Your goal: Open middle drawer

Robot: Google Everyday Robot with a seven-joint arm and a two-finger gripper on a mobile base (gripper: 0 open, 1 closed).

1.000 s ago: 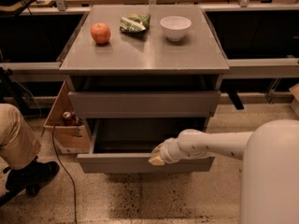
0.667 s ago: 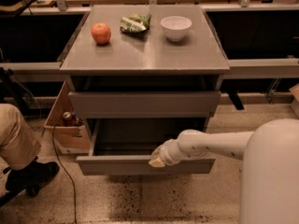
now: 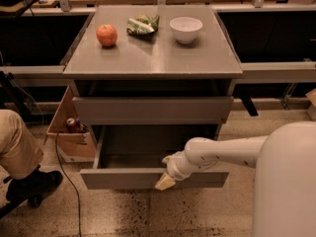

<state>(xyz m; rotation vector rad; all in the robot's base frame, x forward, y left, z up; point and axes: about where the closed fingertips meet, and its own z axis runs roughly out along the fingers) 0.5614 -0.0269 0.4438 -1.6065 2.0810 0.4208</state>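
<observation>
The middle drawer (image 3: 148,178) is a wide grey drawer with a plain flat front. It stands pulled well out of the cabinet and its bare grey inside (image 3: 143,149) shows. My gripper (image 3: 165,181) is at the drawer's front edge, right of its middle, touching the top of the front panel. My white arm (image 3: 222,152) reaches to it from the right. The uppermost drawer (image 3: 153,110) sits above, its front only slightly out. The lowest drawer is hidden.
On the cabinet top (image 3: 153,58) lie a red apple (image 3: 106,35), a green snack bag (image 3: 142,24) and a white bowl (image 3: 186,29). A cardboard box (image 3: 69,132) with a can stands left of the cabinet. A person's leg and shoe (image 3: 22,167) are at the left.
The middle drawer has come a little farther out toward the camera, and my gripper has moved with its front edge.
</observation>
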